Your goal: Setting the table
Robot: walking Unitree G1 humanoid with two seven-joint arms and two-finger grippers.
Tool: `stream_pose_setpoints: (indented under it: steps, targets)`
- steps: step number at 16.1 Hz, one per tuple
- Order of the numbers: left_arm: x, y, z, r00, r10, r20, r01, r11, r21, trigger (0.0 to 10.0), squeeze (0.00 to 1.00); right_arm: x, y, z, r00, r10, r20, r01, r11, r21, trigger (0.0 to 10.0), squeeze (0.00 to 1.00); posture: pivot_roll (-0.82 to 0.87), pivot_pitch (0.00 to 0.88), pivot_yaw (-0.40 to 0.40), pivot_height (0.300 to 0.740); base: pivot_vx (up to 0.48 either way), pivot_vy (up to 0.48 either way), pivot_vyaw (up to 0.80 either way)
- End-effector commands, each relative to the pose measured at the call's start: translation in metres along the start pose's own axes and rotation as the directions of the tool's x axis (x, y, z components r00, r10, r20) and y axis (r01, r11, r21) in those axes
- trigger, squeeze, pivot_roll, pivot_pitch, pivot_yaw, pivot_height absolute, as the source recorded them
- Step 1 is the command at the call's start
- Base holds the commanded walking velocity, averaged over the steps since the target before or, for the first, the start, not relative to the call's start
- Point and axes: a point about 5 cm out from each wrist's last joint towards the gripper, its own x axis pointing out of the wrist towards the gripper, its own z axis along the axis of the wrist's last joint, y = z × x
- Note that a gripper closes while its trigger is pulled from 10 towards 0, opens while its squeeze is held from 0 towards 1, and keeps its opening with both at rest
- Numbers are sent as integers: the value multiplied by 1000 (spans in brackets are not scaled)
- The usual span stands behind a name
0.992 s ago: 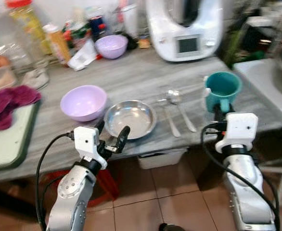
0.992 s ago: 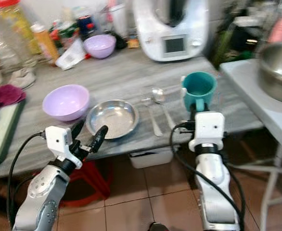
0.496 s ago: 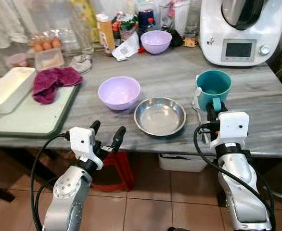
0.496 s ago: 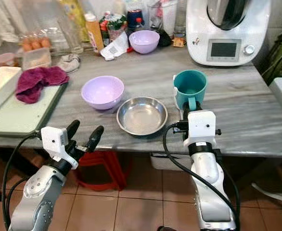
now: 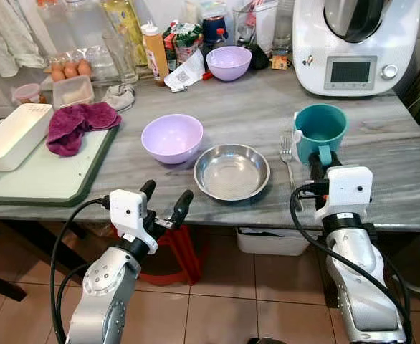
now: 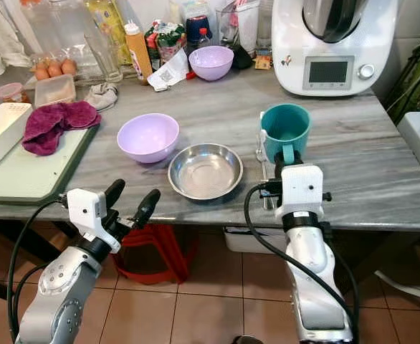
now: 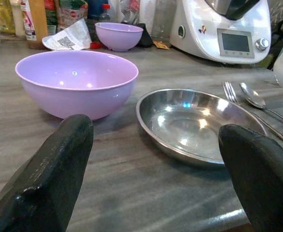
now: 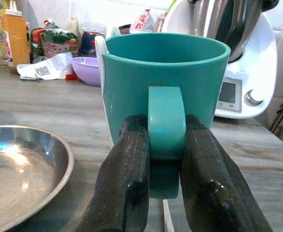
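While the right tool point(image 8: 164, 159) clamps its two black fingers point(image 8: 124, 183) on either side of the handle of the teal mug point(image 5: 320, 131), the mug is held upright in the air above the grey tabletop point(image 5: 260, 107), near its front edge and right of the steel plate point(image 5: 232, 172). A fork point(image 5: 289, 161) lies on the tabletop just left of the mug, between it and the plate; from the left wrist, a spoon point(image 7: 257, 100) shows beside the fork. A lilac bowl point(image 5: 172, 138) sits just behind and left of the plate, close to it. A second lilac bowl point(image 5: 229, 62) stands well back, near bottles and a white kitchen machine point(image 5: 353, 43). At the left end, a green tray point(image 5: 45, 179) carries a white container point(image 5: 13, 136) and a crumpled magenta cloth point(image 5: 77, 123).

The left tool point(image 5: 165, 202) hovers off the tabletop's front edge, below the lilac bowl and plate, its fingers point(image 7: 49, 174) spread wide apart and holding nothing. Brown tiled floor point(image 5: 217, 301) and a red stool point(image 5: 174, 247) show under the tabletop.
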Motion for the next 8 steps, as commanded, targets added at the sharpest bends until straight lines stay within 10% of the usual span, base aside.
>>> stream_pose_setpoints:
  steps: [1,8]
  targets:
    - [-1,3,2,1000,1,-1,-1,1000,13,10000,0,2,3,4,1000,4,25,-4,1000,4,10000,0,-141,89,85,740,292,0,0]
    - [-3,5,-2,1000,1,-29,0,1000,29,10000,0,2,4,2,1000,10,21,-10,1000,5,10000,0,-136,98,87,740,299,0,0]
